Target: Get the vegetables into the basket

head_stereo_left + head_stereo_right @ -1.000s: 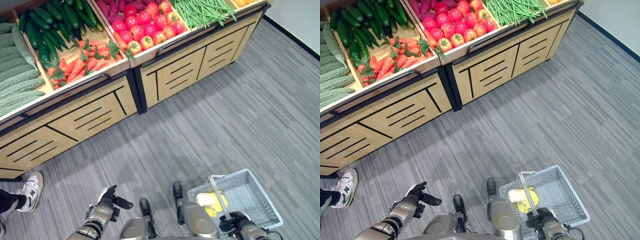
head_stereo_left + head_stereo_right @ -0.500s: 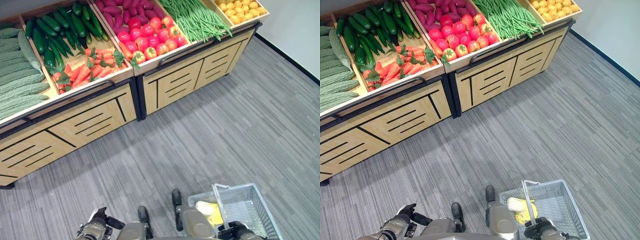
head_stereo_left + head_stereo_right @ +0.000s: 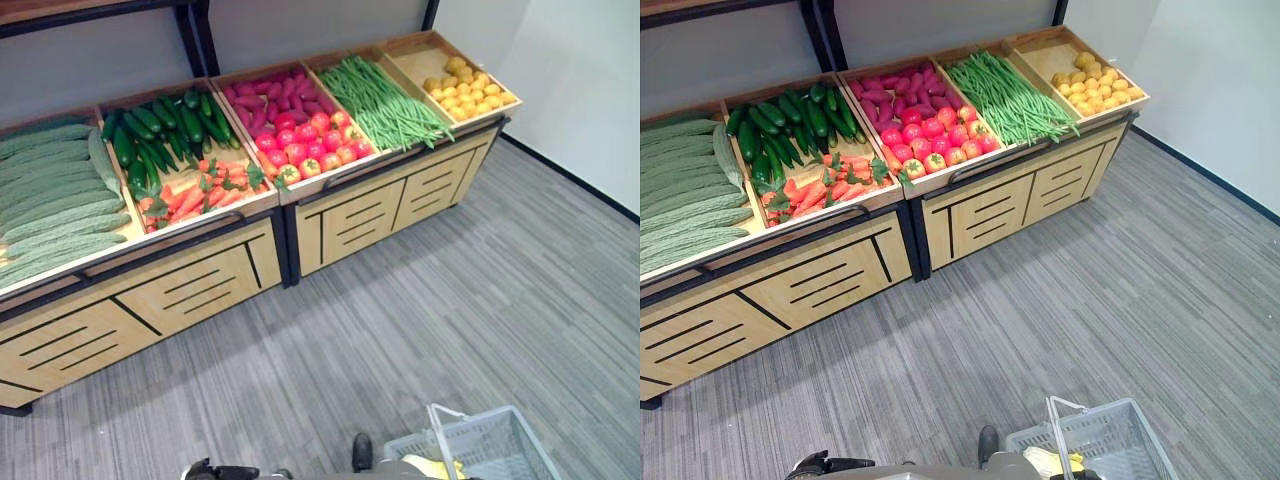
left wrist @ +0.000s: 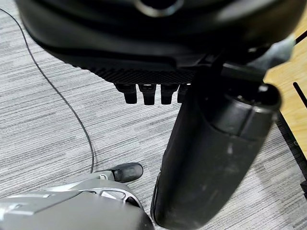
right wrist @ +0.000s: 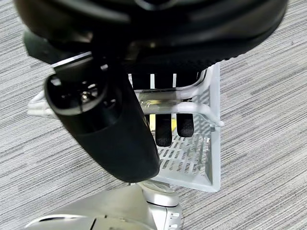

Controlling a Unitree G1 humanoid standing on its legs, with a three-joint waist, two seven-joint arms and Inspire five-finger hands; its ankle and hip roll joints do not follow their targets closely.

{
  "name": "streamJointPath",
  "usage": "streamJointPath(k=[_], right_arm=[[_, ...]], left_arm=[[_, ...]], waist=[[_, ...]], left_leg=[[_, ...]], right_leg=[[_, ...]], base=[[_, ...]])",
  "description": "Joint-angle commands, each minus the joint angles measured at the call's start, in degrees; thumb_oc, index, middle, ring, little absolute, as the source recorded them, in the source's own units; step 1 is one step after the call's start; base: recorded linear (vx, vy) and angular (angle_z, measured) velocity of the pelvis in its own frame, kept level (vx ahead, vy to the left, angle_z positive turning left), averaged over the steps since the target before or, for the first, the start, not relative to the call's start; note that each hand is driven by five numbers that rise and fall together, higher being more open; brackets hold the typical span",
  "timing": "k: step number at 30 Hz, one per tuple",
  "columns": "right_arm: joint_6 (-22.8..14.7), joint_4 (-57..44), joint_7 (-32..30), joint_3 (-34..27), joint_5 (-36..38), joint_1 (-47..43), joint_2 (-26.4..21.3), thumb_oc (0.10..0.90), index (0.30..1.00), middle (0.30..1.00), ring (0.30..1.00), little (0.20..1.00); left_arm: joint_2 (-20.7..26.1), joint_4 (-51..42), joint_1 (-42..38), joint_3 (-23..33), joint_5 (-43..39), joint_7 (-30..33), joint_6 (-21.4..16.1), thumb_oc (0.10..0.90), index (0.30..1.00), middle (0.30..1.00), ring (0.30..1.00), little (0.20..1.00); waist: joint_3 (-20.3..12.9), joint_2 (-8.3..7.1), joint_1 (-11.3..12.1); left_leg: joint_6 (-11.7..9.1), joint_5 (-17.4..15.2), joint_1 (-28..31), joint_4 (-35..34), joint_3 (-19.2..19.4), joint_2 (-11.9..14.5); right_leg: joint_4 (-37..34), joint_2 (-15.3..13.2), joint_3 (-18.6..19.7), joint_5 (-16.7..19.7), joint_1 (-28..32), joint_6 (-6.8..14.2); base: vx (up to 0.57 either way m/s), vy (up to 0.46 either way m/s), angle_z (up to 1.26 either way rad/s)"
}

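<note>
Camera's tilted up since a moment ago, so the whole wooden stand [image 3: 250, 270] now sits further down the picture, with its back edge and the wall behind it showing. That's the view shifting, not the produce. The left hand [image 4: 158, 52] has slid down to the bottom edge of the head view.

On the stand from the robot's left: pale green gourds [image 3: 55, 200], then cucumbers [image 3: 165, 125] with carrots [image 3: 195, 195] in front of them, purple sweet potatoes [image 3: 265, 100] behind tomatoes [image 3: 305, 150], green beans [image 3: 385, 100], and small yellow fruit [image 3: 465, 90] in the far right bin.

The white mesh basket [image 3: 500, 420] hangs low on the robot's right over the grey striped floor [image 3: 450, 280], well apart from the stand. Something yellow and pale [image 3: 1045, 460] lies in it, can't tell what.

The right hand [image 5: 110, 129] has its fingers [image 5: 164, 130] hooked round the basket handle [image 5: 182, 106]. The left hand's fingers [image 4: 146, 93] are spread open with nothing in them, thumb [image 4: 216, 158] sticking out alongside.
</note>
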Motion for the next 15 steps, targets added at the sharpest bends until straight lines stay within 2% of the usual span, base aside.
streamJointPath(k=[1, 10, 15], right_arm=[[-1.3, 2.0, 0.6, 1.7, 0.3, -3.9, 0.4, 0.4, 0.3, 0.3, 0.3, 0.3], [-0.9, 1.9, 1.3, 2.5, -1.0, -4.7, 0.4, 0.4, 0.3, 0.3, 0.3, 0.3], [-0.8, 1.5, 1.2, 2.6, -1.1, -5.2, 0.1, 0.4, 0.3, 0.3, 0.3, 0.3]], left_arm=[[1.0, 3.5, 0.0, -2.5, 6.2, -0.7, 1.3, 0.9, 1.0, 1.0, 1.0, 1.0], [1.6, 3.4, -0.4, -2.7, 7.3, -1.4, 1.2, 0.9, 1.0, 1.0, 1.0, 1.0], [2.1, 2.4, -1.0, -4.3, 9.3, -1.6, 1.1, 0.9, 1.0, 1.0, 1.0, 1.0]], waist=[[1.4, -0.74, 0.2], [1.8, -0.96, 0.7], [2.8, -1.16, 0.9]], left_leg=[[1.8, -4.0, -2.3, 0.0, -1.6, -3.7], [2.8, -4.3, -2.6, 0.0, -0.8, -4.1], [4.1, -4.9, -2.0, 0.0, -0.5, -4.7]], right_leg=[[4.2, -0.8, -1.3, -9.9, 2.2, 3.0], [5.5, -0.9, 0.6, -9.5, 0.6, 3.6], [9.3, -1.4, 1.5, -10.9, -1.0, 4.0]], base=[[-0.01, 0.078, -0.04], [0.0, 0.077, -0.14], [0.07, 0.155, -0.1]])
